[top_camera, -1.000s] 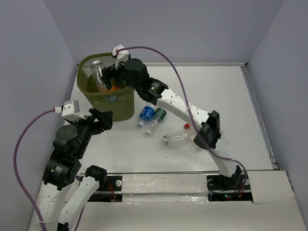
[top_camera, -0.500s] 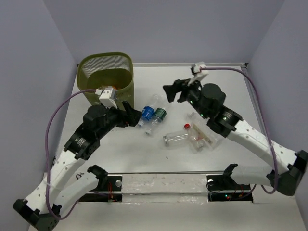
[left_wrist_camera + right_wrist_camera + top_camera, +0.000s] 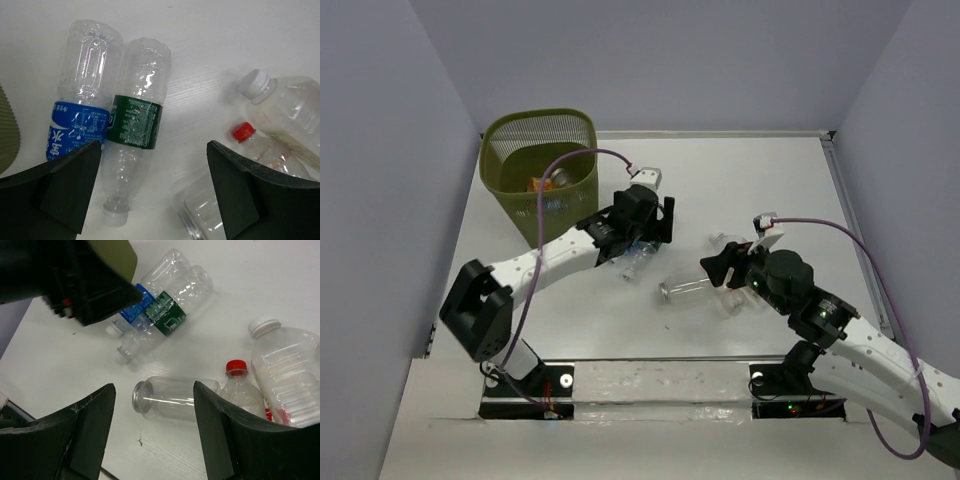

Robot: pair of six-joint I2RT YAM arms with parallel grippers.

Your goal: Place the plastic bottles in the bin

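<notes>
Partly done. The bin (image 3: 542, 114) sat far left on the worktop (image 3: 780, 190) with an orange bottle (image 3: 536, 184) and some clear plastic inside; the count in there couldn't be told. Five bottles lay on the worktop. The blue-labelled bottle (image 3: 75, 122) and green-labelled bottle (image 3: 135, 120) lay side by side, touching, just right of the bin. The uncapped clear bottle (image 3: 170, 397), red-capped bottle (image 3: 240, 385) and larger white-capped bottle (image 3: 290, 375) were clustered nearer and further right. The left gripper (image 3: 154, 150) hung over the labelled pair, fingers wide, holding nothing. The right gripper (image 3: 154, 390) hung over the uncapped bottle, fingers partly closed and empty. Judgement: five picks to go, none in hand.
</notes>
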